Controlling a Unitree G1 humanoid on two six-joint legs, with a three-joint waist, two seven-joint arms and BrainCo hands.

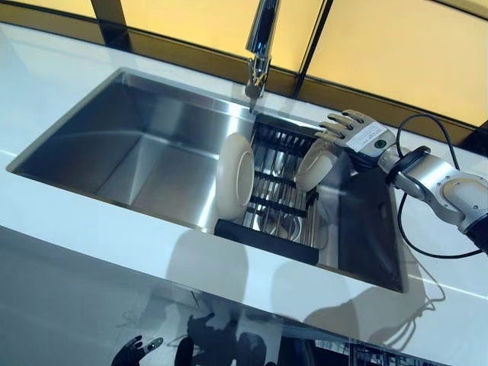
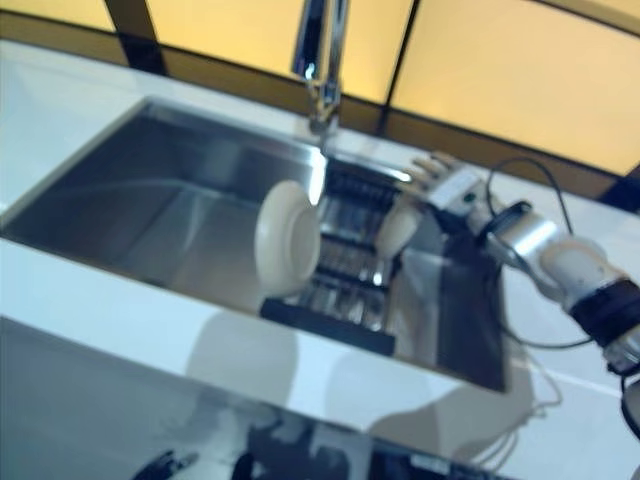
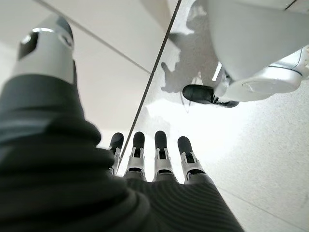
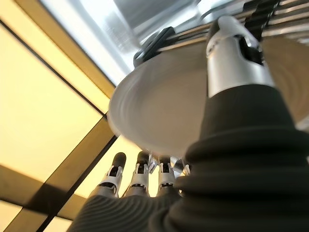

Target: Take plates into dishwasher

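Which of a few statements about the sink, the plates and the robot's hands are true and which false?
1. Two plates stand on edge in the black dish rack. True: the left plate and the right plate.
2. The rack sits on the countertop. False: it sits inside the steel sink.
3. The right hand is at the right plate. True.
4. The left hand holds a plate. False: it hangs low, empty, fingers straight.
5. The faucet stands behind the sink. True.
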